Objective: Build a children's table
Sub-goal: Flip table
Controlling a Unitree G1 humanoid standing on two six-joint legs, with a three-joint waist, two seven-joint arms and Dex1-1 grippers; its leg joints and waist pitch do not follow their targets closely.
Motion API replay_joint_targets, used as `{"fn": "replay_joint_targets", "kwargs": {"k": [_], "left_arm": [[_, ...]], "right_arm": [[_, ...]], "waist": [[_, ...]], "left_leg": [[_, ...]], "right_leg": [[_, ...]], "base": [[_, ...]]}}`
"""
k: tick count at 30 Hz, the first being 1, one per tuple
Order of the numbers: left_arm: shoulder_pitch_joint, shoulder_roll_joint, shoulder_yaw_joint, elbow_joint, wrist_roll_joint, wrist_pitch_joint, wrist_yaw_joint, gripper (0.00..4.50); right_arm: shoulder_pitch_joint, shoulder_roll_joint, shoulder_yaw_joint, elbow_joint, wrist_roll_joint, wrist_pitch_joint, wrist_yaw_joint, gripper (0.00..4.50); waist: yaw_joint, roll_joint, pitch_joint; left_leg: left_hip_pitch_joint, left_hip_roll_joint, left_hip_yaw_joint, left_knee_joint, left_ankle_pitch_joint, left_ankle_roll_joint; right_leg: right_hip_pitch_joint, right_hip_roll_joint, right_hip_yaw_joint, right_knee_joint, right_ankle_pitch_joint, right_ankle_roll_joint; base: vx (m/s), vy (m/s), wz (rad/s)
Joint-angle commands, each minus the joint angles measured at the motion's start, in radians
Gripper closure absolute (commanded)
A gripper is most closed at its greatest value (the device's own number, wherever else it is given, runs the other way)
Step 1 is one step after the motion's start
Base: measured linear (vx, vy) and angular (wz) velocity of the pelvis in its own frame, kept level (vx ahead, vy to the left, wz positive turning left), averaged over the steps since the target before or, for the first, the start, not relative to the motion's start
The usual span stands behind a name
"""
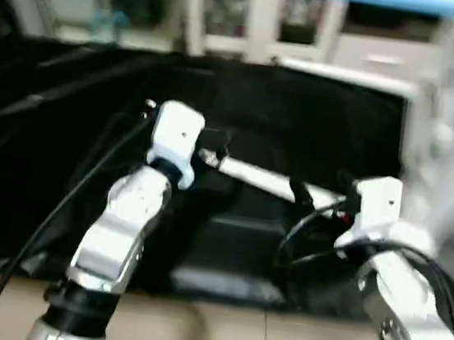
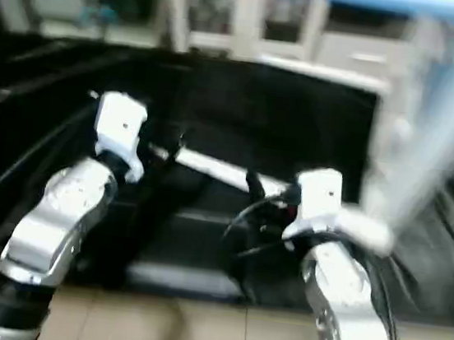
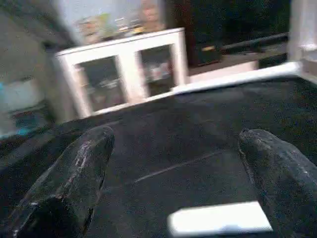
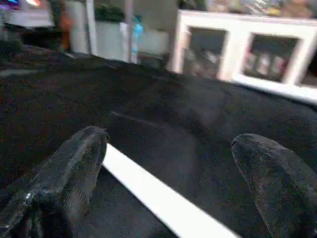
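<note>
Lying across the black-covered work surface (image 1: 63, 158) between the two grippers is one table leg (image 1: 259, 176) — a long, white, round bar, smooth, running slantwise from near the left gripper (image 1: 211, 147) toward the right gripper (image 1: 303, 194). In the head views its left end sits just beside the left gripper's black fingers and its other end disappears behind the right gripper's fingers.

Left wrist view: the two black fingers (image 3: 74, 178) stand wide apart, nothing between them; the white end of the leg (image 3: 220, 219) lies on the cloth in the gap, close to one finger — contact cannot be told. Right wrist view: fingers (image 4: 69, 173) likewise spread wide, with the leg (image 4: 153, 196) passing on a slant between them, right against the tip of one finger and well clear of the other.

At the far right edge of the work surface a white slab (image 1: 346, 77) shows, too blurred to identify. A white cabinet (image 3: 129, 69) with glass doors stands beyond the surface.
</note>
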Motion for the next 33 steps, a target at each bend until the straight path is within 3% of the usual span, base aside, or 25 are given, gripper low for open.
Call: {"fn": "replay_joint_targets", "kwargs": {"k": [1, 2, 3, 4, 6, 9, 13, 15, 16, 18, 19, 20, 21, 22, 23, 24, 25, 26, 27, 28, 29, 30, 31, 32, 33], "left_arm": [[0.005, -0.001, 0.014, -0.009, -0.008, 0.010, 0.003, 0.01], [0.005, -0.002, 0.015, -0.009, -0.009, 0.007, 0.003, 0.01], [0.004, -0.003, 0.017, -0.008, -0.010, 0.006, 0.003, 0.01], [0.002, -0.003, 0.016, -0.006, -0.011, 0.005, 0.003, 0.01], [-0.001, -0.001, 0.012, -0.001, -0.013, 0.001, -0.004, 0.01], [-0.005, 0.000, 0.008, 0.004, -0.005, 0.005, -0.004, 0.01], [-0.010, -0.004, 0.015, 0.010, -0.006, 0.002, -0.011, 0.01], [-0.011, -0.003, 0.017, 0.011, -0.006, 0.000, -0.012, 0.01], [-0.012, 0.000, 0.019, 0.012, -0.008, -0.001, -0.013, 0.01], [-0.010, 0.008, 0.019, 0.010, -0.011, -0.004, -0.017, 0.01], [-0.009, 0.012, 0.018, 0.010, -0.010, -0.004, -0.019, 0.01], [-0.005, 0.022, 0.022, 0.006, -0.011, -0.005, -0.025, 0.01], [-0.004, 0.026, 0.025, 0.006, -0.011, -0.005, -0.027, 0.01], [-0.004, 0.027, 0.026, 0.006, -0.011, -0.005, -0.028, 0.01], [0.002, 0.034, 0.031, 0.002, -0.011, -0.004, -0.031, 0.01], [0.006, 0.038, 0.034, -0.002, -0.012, -0.004, -0.033, 0.01], [0.011, 0.041, 0.034, -0.006, -0.010, -0.003, -0.034, 0.01], [0.019, 0.044, 0.035, -0.015, -0.009, 0.000, -0.034, 0.01], [0.019, 0.044, 0.035, -0.016, -0.009, 0.001, -0.033, 0.01], [0.022, 0.043, 0.036, -0.020, -0.009, 0.005, -0.032, 0.01], [0.024, 0.041, 0.038, -0.022, -0.014, 0.011, -0.032, 0.01], [0.033, 0.026, 0.055, -0.033, -0.044, 0.040, -0.030, 0.01], [0.039, 0.019, 0.064, -0.039, -0.064, 0.051, -0.035, 0.01], [0.042, 0.019, 0.066, -0.042, -0.067, 0.053, -0.037, 0.01], [0.044, 0.026, 0.061, -0.044, -0.059, 0.043, -0.040, 0.01]], "right_arm": [[0.008, -0.003, -0.001, -0.021, -0.004, 0.008, -0.001, 0.00], [0.009, -0.004, -0.001, -0.023, -0.003, 0.010, -0.002, 0.00], [0.010, -0.004, -0.001, -0.026, -0.002, 0.011, -0.003, 0.00], [0.009, -0.004, -0.002, -0.026, -0.002, 0.013, -0.003, 0.00], [0.008, -0.001, -0.001, -0.028, -0.003, 0.016, -0.003, 0.00], [0.005, 0.002, 0.001, -0.030, -0.006, 0.022, -0.007, 0.00], [0.008, 0.007, 0.001, -0.042, -0.004, 0.030, -0.016, 0.00], [0.010, 0.010, 0.001, -0.049, -0.002, 0.032, -0.020, 0.00], [0.013, 0.015, 0.000, -0.058, -0.001, 0.034, -0.027, 0.00], [0.019, 0.023, -0.003, -0.071, 0.000, 0.033, -0.036, 0.00], [0.021, 0.024, -0.004, -0.074, 0.000, 0.031, -0.038, 0.00], [0.033, 0.025, -0.003, -0.088, -0.002, 0.027, -0.040, 0.00], [0.040, 0.024, -0.003, -0.094, -0.003, 0.024, -0.038, 0.00], [0.041, 0.023, -0.003, -0.095, -0.003, 0.023, -0.038, 0.00], [0.059, 0.019, -0.006, -0.109, -0.004, 0.024, -0.039, 0.00], [0.072, 0.018, -0.009, -0.120, -0.004, 0.027, -0.039, 0.00], [0.085, 0.017, -0.015, -0.133, -0.002, 0.029, -0.041, 0.00], [0.105, 0.022, -0.026, -0.154, 0.005, 0.037, -0.046, 0.00], [0.108, 0.023, -0.029, -0.157, 0.007, 0.039, -0.047, 0.00], [0.113, 0.024, -0.032, -0.162, 0.010, 0.042, -0.047, 0.00], [0.115, 0.024, -0.032, -0.165, 0.012, 0.043, -0.047, 0.00], [0.125, 0.023, -0.028, -0.173, 0.015, 0.046, -0.045, 0.00], [0.132, 0.022, -0.023, -0.178, 0.016, 0.046, -0.043, 0.00], [0.134, 0.020, -0.018, -0.180, 0.017, 0.044, -0.041, 0.00], [0.137, 0.018, -0.012, -0.183, 0.018, 0.041, -0.037, 0.00]], "waist": [[-0.018, 0.024, -0.068], [-0.005, 0.012, -0.053], [-0.005, 0.002, -0.047], [0.004, -0.013, -0.040], [-0.004, -0.022, -0.024], [-0.019, -0.016, -0.026], [-0.053, -0.002, -0.036], [-0.073, 0.012, -0.038], [-0.086, 0.018, -0.035], [-0.094, 0.018, -0.041], [-0.098, 0.010, -0.045], [-0.098, -0.013, -0.052], [-0.097, -0.032, -0.063], [-0.069, -0.069, -0.080], [-0.061, -0.060, -0.077], [-0.060, -0.052, -0.073], [-0.060, -0.039, -0.078], [-0.065, 0.007, -0.072], [-0.061, 0.054, -0.085], [-0.101, 0.057, -0.083], [-0.093, 0.033, -0.091], [-0.085, 0.034, -0.077], [-0.075, 0.033, -0.074], [-0.061, 0.004, -0.084], [-0.031, -0.024, -0.095]], "left_leg": [[0.059, 0.182, -0.057, -0.095, 0.526, 0.064], [0.045, 0.131, -0.005, -0.097, 0.259, 0.043], [0.039, 0.102, 0.017, -0.095, 0.115, 0.029], [0.040, 0.074, 0.052, -0.099, -0.099, 0.009], [0.052, 0.080, 0.063, -0.126, -0.274, -0.002], [0.045, 0.086, 0.055, -0.145, -0.328, -0.017], [0.049, 0.120, 0.022, -0.171, -0.329, -0.061], [0.061, 0.170, -0.014, -0.199, -0.337, -0.029], [0.060, 0.215, -0.036, -0.227, -0.353, 0.015], [0.062, 0.236, -0.035, -0.236, -0.314, 0.107], [0.056, 0.221, -0.017, -0.226, -0.287, 0.164], [0.043, 0.159, 0.021, -0.180, -0.251, 0.216], [0.028, 0.074, 0.069, -0.116, -0.221, 0.226], [-0.016, -0.038, 0.116, 0.050, -0.166, 0.233], [-0.063, -0.034, 0.101, 0.074, -0.074, 0.203], [-0.072, -0.032, 0.093, 0.072, -0.039, 0.188], [-0.075, -0.019, 0.078, 0.034, 0.004, 0.186], [-0.041, 0.032, 0.050, -0.050, 0.083, 0.239], [0.017, 0.144, -0.012, -0.088, 0.141, 0.254], [0.062, 0.346, -0.150, -0.166, 0.277, 0.403], [0.096, 0.291, -0.137, -0.117, 0.484, 0.439], [0.063, 0.219, -0.088, -0.112, 0.608, 0.507], [0.046, 0.174, -0.052, -0.113, 0.604, 0.519], [0.031, 0.074, -0.008, -0.057, 0.518, 0.464], [-0.026, 0.000, 0.039, -0.004, 0.351, 0.343]], "right_leg": [[0.014, -0.111, 0.021, -0.007, 0.171, -0.152], [0.027, -0.123, 0.029, -0.049, 0.059, -0.182], [0.034, -0.128, 0.040, -0.070, 0.012, -0.210], [0.042, -0.138, 0.056, -0.097, -0.159, -0.230], [0.031, -0.136, 0.055, -0.123, -0.486, -0.153], [0.033, -0.135, 0.044, -0.127, -0.537, -0.089], [0.045, -0.099, 0.014, -0.116, -0.282, -0.083], [0.043, -0.088, -0.009, -0.092, -0.188, -0.099], [0.042, -0.092, -0.026, -0.062, -0.162, -0.100], [0.034, -0.107, -0.036, -0.024, -0.116, -0.118], [0.034, -0.121, -0.033, -0.034, -0.101, -0.173], [0.034, -0.130, -0.025, -0.081, -0.087, -0.285], [0.048, -0.125, -0.019, -0.124, -0.085, -0.354], [0.103, -0.160, 0.015, -0.175, -0.182, -0.411], [0.127, -0.166, 0.027, -0.161, -0.130, -0.412], [0.126, -0.163, 0.014, -0.157, -0.090, -0.386], [0.125, -0.145, -0.007, -0.160, -0.045, -0.288], [0.094, -0.090, -0.068, -0.175, -0.079, -0.104], [0.074, -0.082, -0.099, -0.152, -0.096, 0.005], [-0.022, -0.094, -0.093, 0.071, -0.309, 0.119], [-0.105, -0.103, -0.046, 0.153, -0.288, 0.080], [-0.090, -0.101, -0.015, 0.139, -0.160, 0.039], [-0.067, -0.090, -0.013, 0.108, -0.109, 0.030], [-0.021, -0.110, 0.022, -0.009, 0.049, 0.015], [0.029, -0.179, 0.059, -0.059, 0.150, 0.050]], "base": [[-0.037, 0.041, 0.19], [-0.037, 0.041, 0.19], [-0.054, 0.036, 0.27], [-0.061, 0.012, 0.21], [-0.062, 0.012, 0.18], [-0.040, 0.016, 0.05], [0.000, 0.000, 0.00], [0.000, 0.000, 0.00], [0.025, -0.056, 0.07], [0.032, -0.086, 0.06], [0.047, -0.162, 0.03], [0.047, -0.162, 0.03], [0.061, -0.169, 0.03], [0.065, -0.160, 0.07], [0.065, -0.160, 0.07], [0.049, -0.150, 0.03], [0.032, -0.120, 0.05], [0.032, -0.120, 0.05], [0.023, -0.090, 0.08], [0.027, -0.082, 0.01], [0.027, -0.082, 0.01], [0.007, -0.093, 0.07], [-0.030, -0.120, 0.08], [-0.030, -0.120, 0.08], [-0.041, -0.167, -0.09]]}}
